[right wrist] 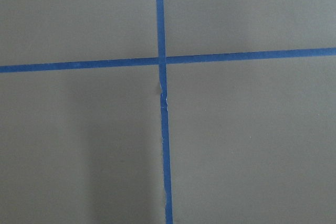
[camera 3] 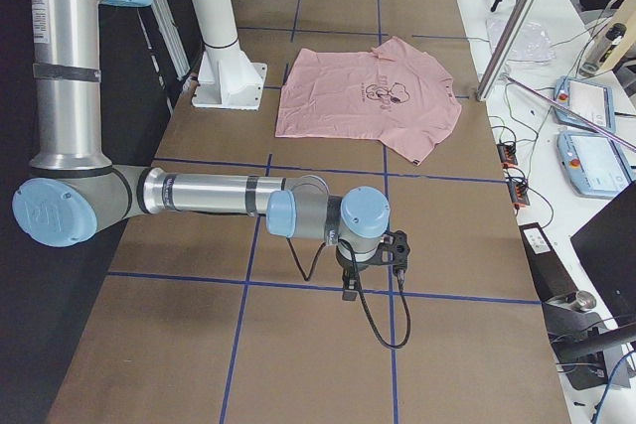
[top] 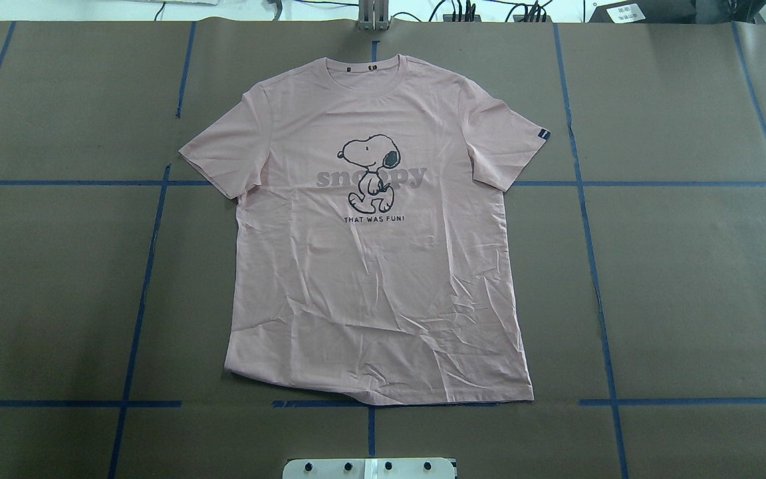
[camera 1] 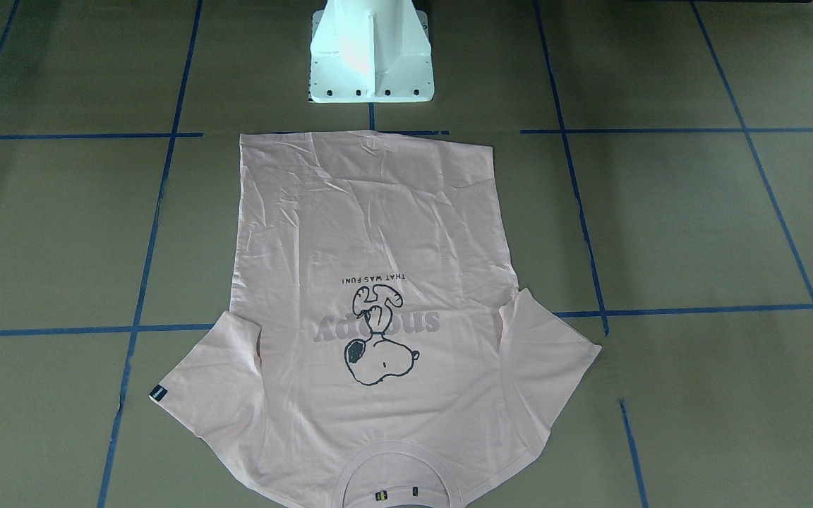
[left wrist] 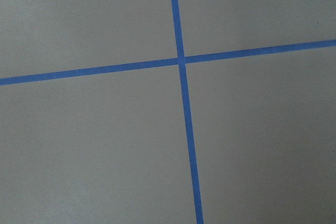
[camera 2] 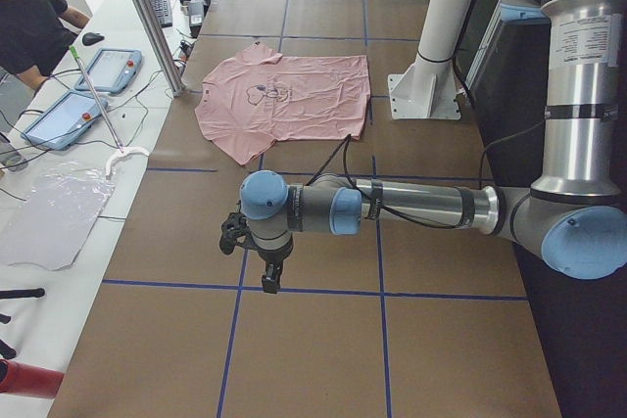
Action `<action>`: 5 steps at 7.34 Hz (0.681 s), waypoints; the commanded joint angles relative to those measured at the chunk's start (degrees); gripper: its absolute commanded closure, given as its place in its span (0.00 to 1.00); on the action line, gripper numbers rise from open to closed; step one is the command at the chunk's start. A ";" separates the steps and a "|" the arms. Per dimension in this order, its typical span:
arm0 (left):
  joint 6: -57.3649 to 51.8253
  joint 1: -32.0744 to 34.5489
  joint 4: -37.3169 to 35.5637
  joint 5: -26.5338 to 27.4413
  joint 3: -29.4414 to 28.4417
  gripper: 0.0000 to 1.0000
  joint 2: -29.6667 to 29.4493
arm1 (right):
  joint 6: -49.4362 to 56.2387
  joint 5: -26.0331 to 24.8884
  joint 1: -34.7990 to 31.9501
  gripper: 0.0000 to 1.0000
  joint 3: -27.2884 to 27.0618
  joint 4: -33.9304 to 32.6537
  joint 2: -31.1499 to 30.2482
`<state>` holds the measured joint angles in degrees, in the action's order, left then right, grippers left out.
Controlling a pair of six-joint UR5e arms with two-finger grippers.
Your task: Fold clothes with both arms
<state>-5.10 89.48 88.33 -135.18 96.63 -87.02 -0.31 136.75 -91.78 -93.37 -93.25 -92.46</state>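
A: Status of shirt (top: pixel 376 266)?
B: Flat, print up, middle of desk (top: pixel 689 266); collar far. No fold yet.
A: Grip state?
B: Left end effector (camera 2: pixel 270 279), right end effector (camera 3: pixel 350 290) out wide, off shirt. Spread or pressed together, cannot tell. Next, likely: reach in, pinch sleeves.

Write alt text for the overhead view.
A pink T-shirt lies flat and unfolded on the brown table, print up, collar toward the far edge, sleeves spread. Blue tape lines grid the table; the white base shows at the bottom.
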 commanded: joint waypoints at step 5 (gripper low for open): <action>0.00 -0.18 1.57 -0.17 -0.13 0.00 -11.73 | 0.13 0.46 5.27 0.00 -0.76 11.79 6.22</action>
<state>-4.96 89.39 89.39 -135.13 96.52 -94.02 -0.33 137.65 -89.23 -94.36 -88.64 -88.70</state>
